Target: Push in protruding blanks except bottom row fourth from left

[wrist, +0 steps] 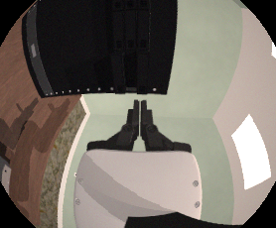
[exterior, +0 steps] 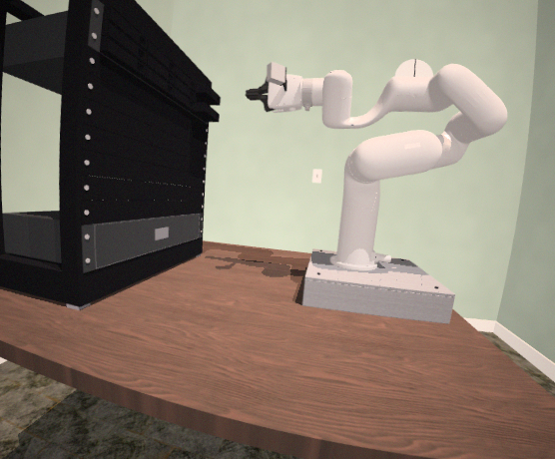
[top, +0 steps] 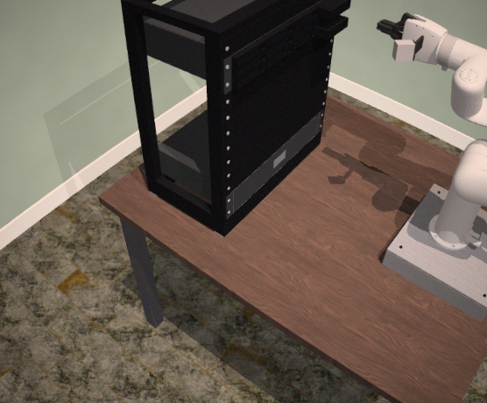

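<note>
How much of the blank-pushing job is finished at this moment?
Done: nothing certain; the chassis front is too dark to count latched blanks. In hand: nothing; the gripper, fingers shut and empty, hangs in the air apart from the rack. Left: an upper blank and a lower blank stand out at the right end; probably at least one needs pushing home.

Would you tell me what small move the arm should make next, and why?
Probably line the shut gripper up with a protruding blank at the rack's right edge, then ease forward. The gripper hangs in open air apart from the rack front, empty, and two blanks there stand proud. Which rows they belong to I cannot tell.
</note>
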Motion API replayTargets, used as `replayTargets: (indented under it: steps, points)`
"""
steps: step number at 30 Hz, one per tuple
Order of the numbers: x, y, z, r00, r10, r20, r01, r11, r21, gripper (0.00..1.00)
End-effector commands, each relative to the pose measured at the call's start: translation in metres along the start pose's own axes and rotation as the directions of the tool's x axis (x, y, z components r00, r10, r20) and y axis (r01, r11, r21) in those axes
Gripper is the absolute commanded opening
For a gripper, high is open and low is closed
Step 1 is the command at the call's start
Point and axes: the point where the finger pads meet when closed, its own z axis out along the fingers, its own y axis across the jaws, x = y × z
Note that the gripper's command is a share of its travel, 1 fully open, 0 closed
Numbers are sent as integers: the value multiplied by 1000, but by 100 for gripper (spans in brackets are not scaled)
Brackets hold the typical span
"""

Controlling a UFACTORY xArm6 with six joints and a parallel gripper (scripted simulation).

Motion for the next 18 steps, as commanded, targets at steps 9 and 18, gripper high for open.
replayTargets:
  steps: [9, 18]
  points:
    - [-2, 2, -3, 999, -1, -45, 0, 1000, -21, 0]
    - [-2, 2, -1, 999, -1, -45, 0, 1000, -22, 0]
